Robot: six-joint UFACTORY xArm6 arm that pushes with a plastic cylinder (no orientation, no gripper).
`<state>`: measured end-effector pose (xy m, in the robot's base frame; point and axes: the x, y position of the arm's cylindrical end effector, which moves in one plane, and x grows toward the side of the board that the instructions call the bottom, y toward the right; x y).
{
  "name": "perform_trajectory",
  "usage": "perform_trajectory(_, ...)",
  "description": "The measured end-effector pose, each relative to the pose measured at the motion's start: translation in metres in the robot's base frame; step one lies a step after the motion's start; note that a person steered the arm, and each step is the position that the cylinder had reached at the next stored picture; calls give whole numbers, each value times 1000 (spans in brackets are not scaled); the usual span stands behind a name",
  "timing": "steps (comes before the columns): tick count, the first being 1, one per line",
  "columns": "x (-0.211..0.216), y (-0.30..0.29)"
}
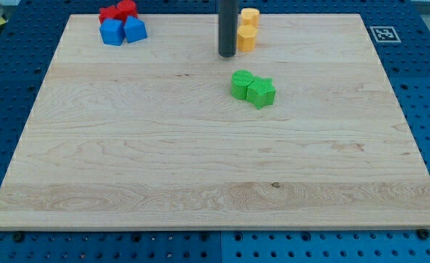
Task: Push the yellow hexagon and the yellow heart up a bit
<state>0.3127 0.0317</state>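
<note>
Our tip (227,55) rests just left of two touching yellow blocks (248,28) near the wooden surface (163,146) top edge; which is hexagon or heart we cannot tell. We carry no jaws.

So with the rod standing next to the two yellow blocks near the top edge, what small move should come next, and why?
Probably slide my tip toward the view's right and slightly down, to get under the lower yellow block. It now sits at the view's left of that block, which touches the upper yellow block, so pushing from here would shove them sideways, not up. Their exact shapes are hard to make out.
</note>
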Motion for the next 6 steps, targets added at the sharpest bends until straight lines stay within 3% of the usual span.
perform_trajectory(1, 1, 49)
perform_trajectory(2, 1, 57)
perform_trajectory(6, -12, 25)
